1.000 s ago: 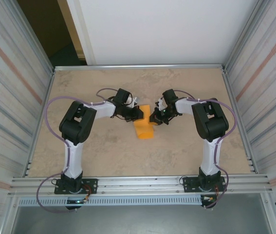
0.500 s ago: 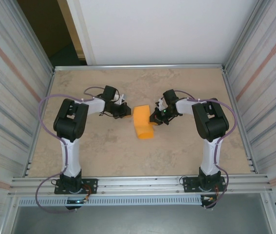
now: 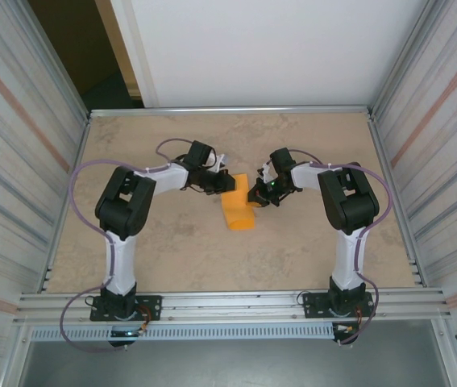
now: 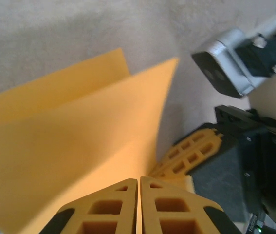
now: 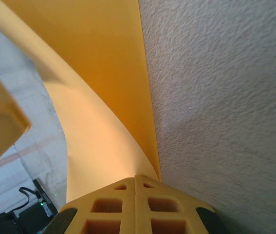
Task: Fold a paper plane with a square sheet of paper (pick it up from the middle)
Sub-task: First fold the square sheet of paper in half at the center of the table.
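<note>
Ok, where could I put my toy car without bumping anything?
Bare table lies in front, between the two arm bases, and along the back wall. The middle is crowded: left claw and right claw meet at the orange paper.

Table (image 3: 180,250): beige, mottled surface, metal-framed, with corrugated walls (image 3: 18,161) on both sides and a white panel (image 3: 276,48) behind.

Paper (image 3: 238,216): orange, folded to a narrow strip. It lies near the table's centre, long axis running near to far.

Left arm (image 3: 123,205): bent, reaching right. Left gripper (image 3: 225,185) touches the paper's far left edge.

Right arm (image 3: 347,201): bent, reaching left. Right gripper (image 3: 256,196) touches the paper's right edge near its middle.

The grippers stand close but apart, with the paper between them. Both bases sit on a rail (image 3: 228,305) at the near edge.
</note>
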You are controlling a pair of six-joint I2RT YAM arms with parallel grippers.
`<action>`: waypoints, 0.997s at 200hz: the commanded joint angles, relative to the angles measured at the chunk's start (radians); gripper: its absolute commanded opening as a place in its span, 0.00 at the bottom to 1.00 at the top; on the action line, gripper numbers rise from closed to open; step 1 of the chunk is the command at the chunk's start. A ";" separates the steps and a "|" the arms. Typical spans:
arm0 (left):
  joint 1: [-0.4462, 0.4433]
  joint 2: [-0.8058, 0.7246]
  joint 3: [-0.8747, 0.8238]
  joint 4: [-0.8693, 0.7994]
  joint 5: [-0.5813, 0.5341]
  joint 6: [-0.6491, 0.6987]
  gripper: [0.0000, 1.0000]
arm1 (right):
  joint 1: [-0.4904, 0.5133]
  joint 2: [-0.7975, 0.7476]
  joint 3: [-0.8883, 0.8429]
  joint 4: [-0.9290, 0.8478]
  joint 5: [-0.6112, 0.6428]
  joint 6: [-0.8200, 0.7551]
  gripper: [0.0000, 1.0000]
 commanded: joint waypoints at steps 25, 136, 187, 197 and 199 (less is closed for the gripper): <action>0.067 0.085 0.070 -0.101 -0.077 0.015 0.11 | -0.010 0.156 -0.119 -0.180 0.349 0.000 0.00; 0.087 -0.001 0.165 -0.191 -0.068 0.058 0.12 | -0.010 0.156 -0.119 -0.179 0.357 0.001 0.00; 0.029 0.067 0.147 -0.145 -0.088 0.003 0.12 | -0.012 0.161 -0.118 -0.175 0.353 0.002 0.00; 0.029 0.084 0.158 -0.154 -0.097 0.007 0.12 | -0.014 0.161 -0.119 -0.175 0.355 0.004 0.00; 0.029 0.085 0.160 -0.159 -0.102 0.008 0.12 | -0.013 0.162 -0.119 -0.175 0.355 0.003 0.00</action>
